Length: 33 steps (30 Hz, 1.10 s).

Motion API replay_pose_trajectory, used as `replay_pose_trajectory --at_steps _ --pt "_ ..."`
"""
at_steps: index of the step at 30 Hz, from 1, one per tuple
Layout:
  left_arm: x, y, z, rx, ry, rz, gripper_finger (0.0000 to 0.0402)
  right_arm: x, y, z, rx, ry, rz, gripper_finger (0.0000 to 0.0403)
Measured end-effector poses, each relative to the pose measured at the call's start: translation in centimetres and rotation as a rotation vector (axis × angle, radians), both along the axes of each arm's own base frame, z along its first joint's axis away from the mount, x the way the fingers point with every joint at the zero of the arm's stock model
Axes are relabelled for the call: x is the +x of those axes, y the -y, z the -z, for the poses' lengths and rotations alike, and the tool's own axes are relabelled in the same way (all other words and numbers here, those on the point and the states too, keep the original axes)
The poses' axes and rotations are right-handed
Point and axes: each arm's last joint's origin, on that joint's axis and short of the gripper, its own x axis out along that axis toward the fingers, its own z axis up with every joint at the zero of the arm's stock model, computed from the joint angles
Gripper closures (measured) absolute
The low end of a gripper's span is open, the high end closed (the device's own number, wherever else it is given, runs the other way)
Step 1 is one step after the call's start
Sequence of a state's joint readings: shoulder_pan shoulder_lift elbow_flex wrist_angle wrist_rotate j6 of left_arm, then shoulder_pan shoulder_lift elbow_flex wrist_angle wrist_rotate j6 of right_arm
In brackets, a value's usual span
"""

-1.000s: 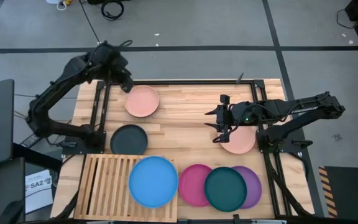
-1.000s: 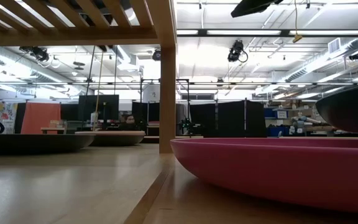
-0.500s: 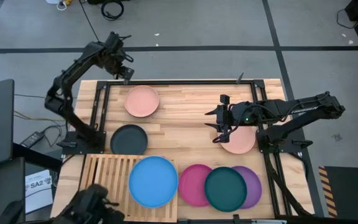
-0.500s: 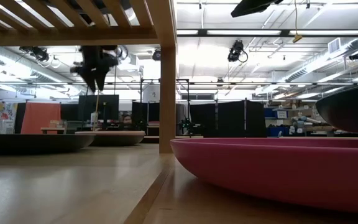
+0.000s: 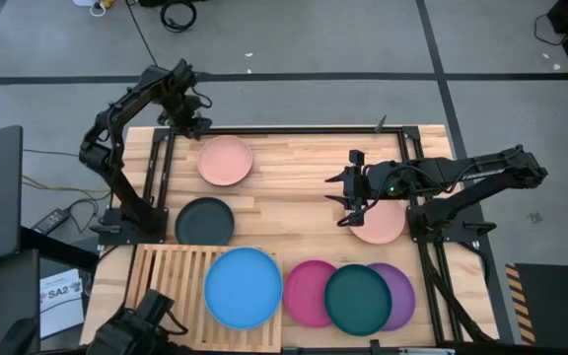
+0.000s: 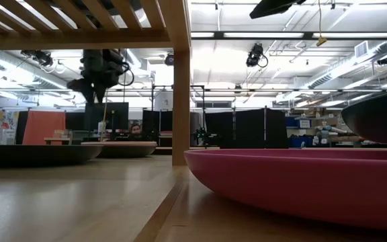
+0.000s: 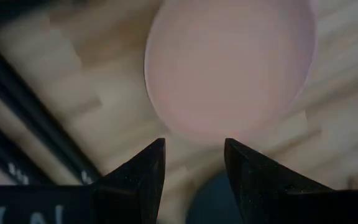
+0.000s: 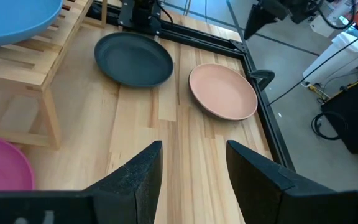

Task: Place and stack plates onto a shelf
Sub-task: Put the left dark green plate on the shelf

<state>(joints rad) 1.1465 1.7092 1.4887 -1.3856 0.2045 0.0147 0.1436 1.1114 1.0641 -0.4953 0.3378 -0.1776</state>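
Tools first: the left tool (image 5: 193, 116) hangs above the far left edge of the butcher-block desk (image 5: 294, 173), just beyond a salmon pink plate (image 5: 226, 160); its two dark fingers (image 7: 138, 177) stand apart with nothing between them, the pink plate showing past the gap. The right tool (image 5: 348, 202) hovers over the middle right of the desk, fingers (image 8: 138, 174) likewise apart and holding nothing, beside the second salmon pink plate (image 5: 383, 224), which lies partly under that arm.

A black plate (image 5: 204, 221) rests on the desk near the left arm's base. The slatted wooden shelf (image 5: 171, 281) sits at the near left corner, and a blue plate (image 5: 244, 287) lies on its right half, overhanging the edge. To its right, on the desk, a teal plate (image 5: 358, 299) sits on top of a magenta plate (image 5: 310, 293) and a purple plate (image 5: 396, 296), overlapping both.

A white sheet on the floor by the desk's left side reads "SA2" (image 5: 59, 289).
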Motion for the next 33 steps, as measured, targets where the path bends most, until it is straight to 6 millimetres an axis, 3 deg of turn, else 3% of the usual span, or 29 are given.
replay_pose_trajectory --at_steps 5,9,17,26,33 --pt "-0.4 1.5 -0.2 -0.140 -0.073 0.019 0.0230 0.0 0.0 0.0 0.002 0.000 0.001 0.0220" --pt "0.0 2.6 -0.2 -0.150 -0.095 0.067 0.0230 0.0 -0.1 0.0 0.021 -0.002 -0.031 0.0220" --pt "0.2 7.1 -0.1 -0.155 -0.096 0.235 0.0230 0.0 -0.2 0.0 0.044 -0.006 -0.069 0.0220" --pt "-2.1 12.2 3.5 -0.187 -0.117 0.275 0.0230 0.0 -0.2 0.0 0.043 -0.005 -0.069 0.0220" --pt "-3.5 14.2 5.7 -0.224 -0.136 0.272 0.0230 0.0 -0.2 0.0 0.042 -0.005 -0.069 0.0220"
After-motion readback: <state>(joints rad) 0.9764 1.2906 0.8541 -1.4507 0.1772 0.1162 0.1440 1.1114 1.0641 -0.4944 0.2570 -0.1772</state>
